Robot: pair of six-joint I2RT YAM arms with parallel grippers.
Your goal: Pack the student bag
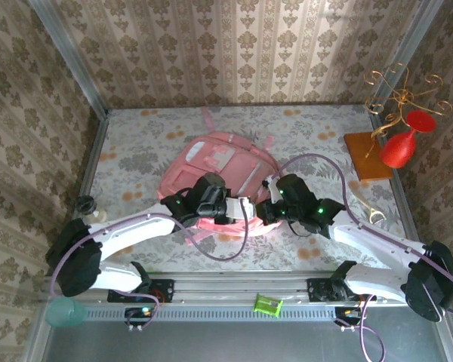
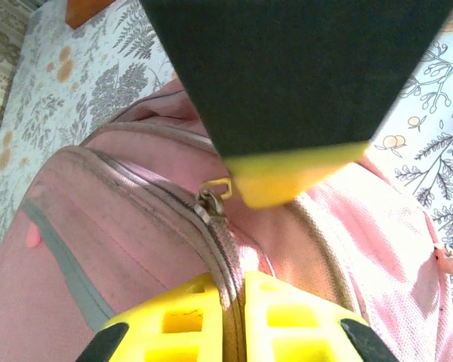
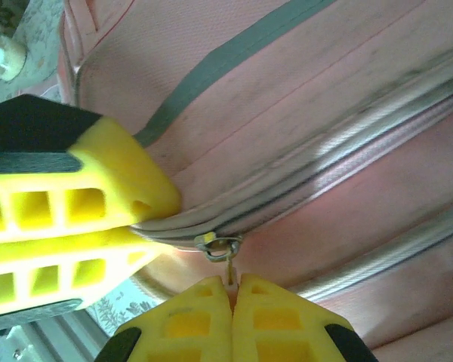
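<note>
Centrally, student bag (image 1: 219, 154), both jaws pinching zip (image 3: 215, 245).

The soft pink student bag (image 1: 215, 157) lies flat mid-table, pockets facing up.

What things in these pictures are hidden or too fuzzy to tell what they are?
- The inside of the student bag: in all views, its pink fabric covers it.
- The zip line under the left gripper: left wrist view, the closed fingers sit over it.
- The end of the zip pull: right wrist view, pinched inside the right gripper.
- The teal blob and small green thing: top view, too blurry or small to name.
</note>
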